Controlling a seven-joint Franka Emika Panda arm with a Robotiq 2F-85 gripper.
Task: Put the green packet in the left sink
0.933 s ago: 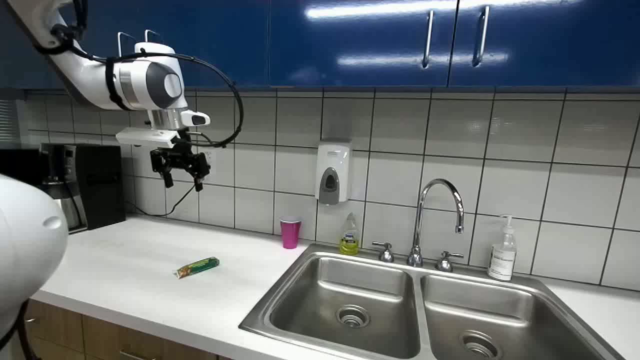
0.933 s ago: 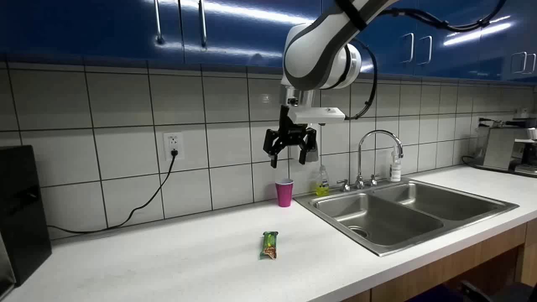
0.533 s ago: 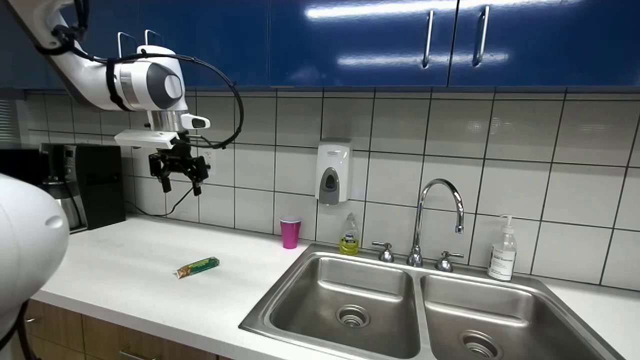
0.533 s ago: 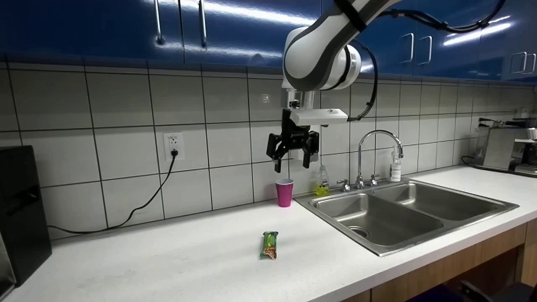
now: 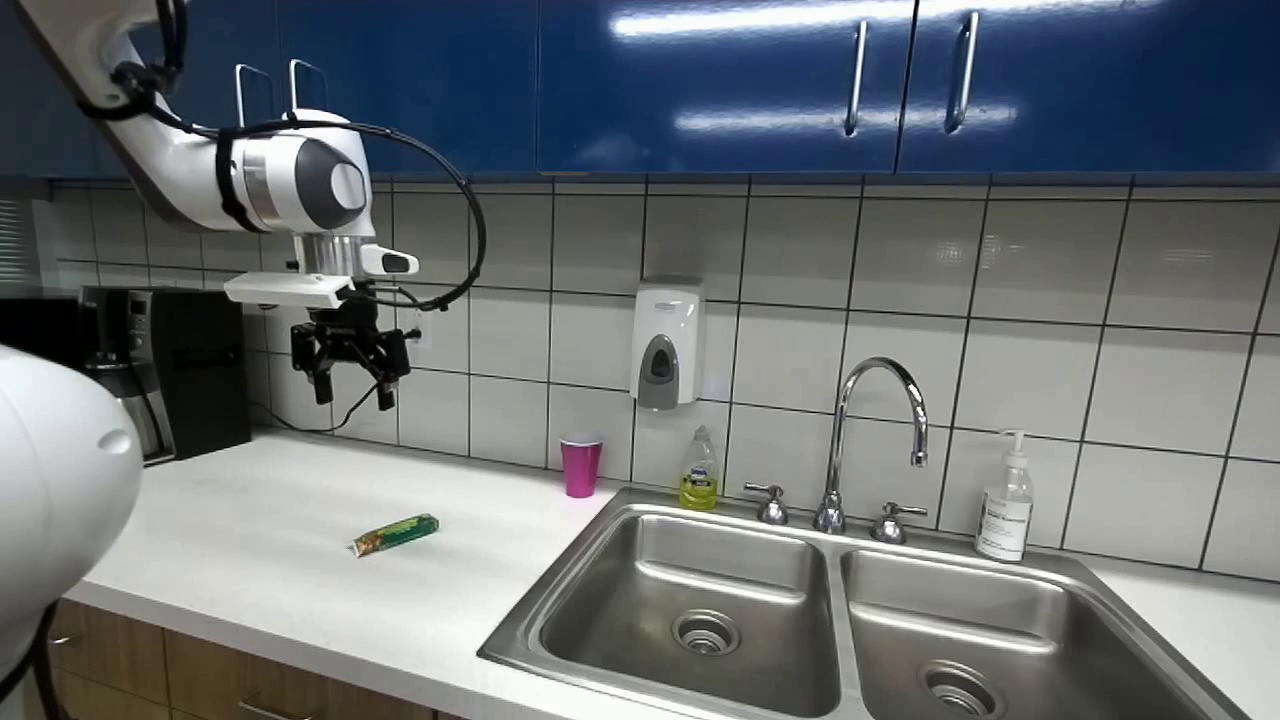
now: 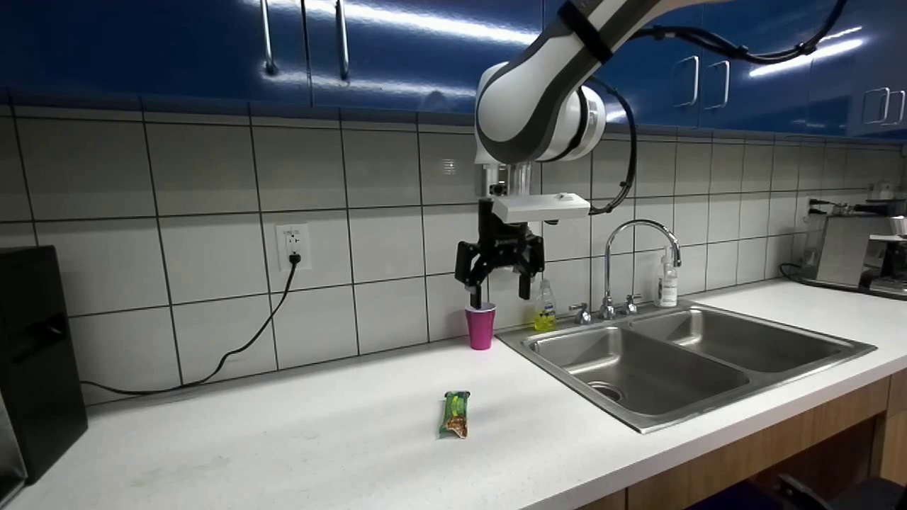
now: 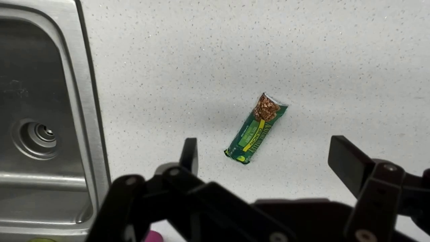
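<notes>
fingers lower than b4, spread, well above ctr w/ green packet unmoved

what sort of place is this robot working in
Most likely a kitchen, perhaps a shared one: there's a double metal sink, blue overhead cabinets and a wall-mounted dispenser that looks made for soap.

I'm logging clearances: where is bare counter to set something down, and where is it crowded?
Bare counter: between the green packet and the left sink, and between packet and black appliance. Crowded: the back row, from pink cup past yellow soap bottle to faucet.
</notes>
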